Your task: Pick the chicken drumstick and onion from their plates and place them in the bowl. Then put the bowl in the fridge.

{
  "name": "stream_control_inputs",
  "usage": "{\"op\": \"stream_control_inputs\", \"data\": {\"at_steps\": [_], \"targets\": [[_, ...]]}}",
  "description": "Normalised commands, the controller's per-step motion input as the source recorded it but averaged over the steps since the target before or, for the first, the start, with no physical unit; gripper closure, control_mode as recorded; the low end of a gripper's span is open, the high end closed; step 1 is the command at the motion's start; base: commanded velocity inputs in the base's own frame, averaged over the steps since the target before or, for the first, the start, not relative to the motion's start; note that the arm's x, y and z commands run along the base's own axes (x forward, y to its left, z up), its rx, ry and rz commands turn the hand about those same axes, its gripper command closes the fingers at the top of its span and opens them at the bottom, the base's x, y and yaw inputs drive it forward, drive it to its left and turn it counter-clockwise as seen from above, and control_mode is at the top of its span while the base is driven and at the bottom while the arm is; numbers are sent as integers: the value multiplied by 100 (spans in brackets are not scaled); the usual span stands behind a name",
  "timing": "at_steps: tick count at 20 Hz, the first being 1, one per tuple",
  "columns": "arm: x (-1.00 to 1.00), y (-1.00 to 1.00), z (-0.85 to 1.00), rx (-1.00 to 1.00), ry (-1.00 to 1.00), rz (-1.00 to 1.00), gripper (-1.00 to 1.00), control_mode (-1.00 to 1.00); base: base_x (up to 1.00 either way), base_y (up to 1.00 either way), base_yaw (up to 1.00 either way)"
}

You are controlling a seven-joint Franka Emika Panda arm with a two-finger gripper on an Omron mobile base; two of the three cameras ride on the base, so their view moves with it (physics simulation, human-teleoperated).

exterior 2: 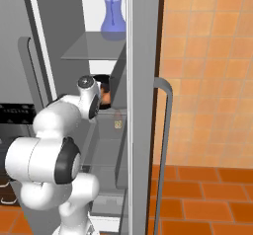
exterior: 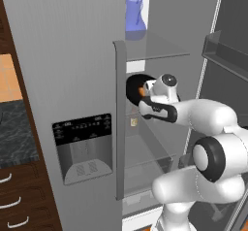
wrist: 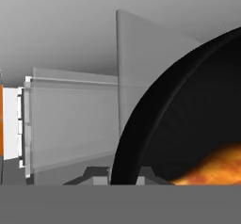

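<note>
Black glossy bowl [exterior: 133,87] sits tilted inside the open fridge [exterior: 72,55], in the gap between the upper glass shelf [exterior: 155,48] and the one below, rim toward the robot. Same bowl in the right base view [exterior 2: 101,81], partly hidden behind the hand. Hand view has the bowl rim [wrist: 141,124] arcing across the frame at close range.

Gripper [exterior: 141,95] is at the bowl's near rim; fingers [wrist: 101,177] pinched together on the rim wall, one each side of it as far as the hand view shows. Arm reaches in through the door opening at mid-height.

Contents: orange-brown patch inside the bowl [exterior: 141,90], also seen beside the hand in the right base view [exterior 2: 105,95] and as a golden-orange blur low in the hand view [wrist: 216,169]. Can't tell whether that is the onion, the drumstick or both.

Blue vase [exterior: 135,12] stands on the upper glass shelf, well above the bowl. Small yellowish item [exterior: 133,122] sits against the back wall below the bowl, too small to identify. Black dispenser panel [exterior: 83,147] on the closed left door, long handle [exterior: 120,118] just beside the opening. Right door swung open, door bin [exterior: 225,53] visible at upper right. Orange tiled wall [exterior 2: 207,71] and terracotta floor [exterior 2: 207,199] to the right of the fridge.
</note>
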Motion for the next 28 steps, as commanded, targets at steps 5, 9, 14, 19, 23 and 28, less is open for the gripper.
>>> {"op": "stream_control_inputs", "data": {"at_steps": [5,9,14,19,23,28], "targets": [[36,0,-9,0,5,0,100,-100,0,0,0],[34,0,-6,0,0,0,-100,-100,0,0,0],[27,0,0,0,0,0,-100,-100,0,0,0],[32,0,0,0,-5,0,-100,-100,0,0,0],[49,0,0,0,-21,0,-100,-100,0,0,0],[52,0,-2,0,-19,0,-100,-100,0,0,0]]}}
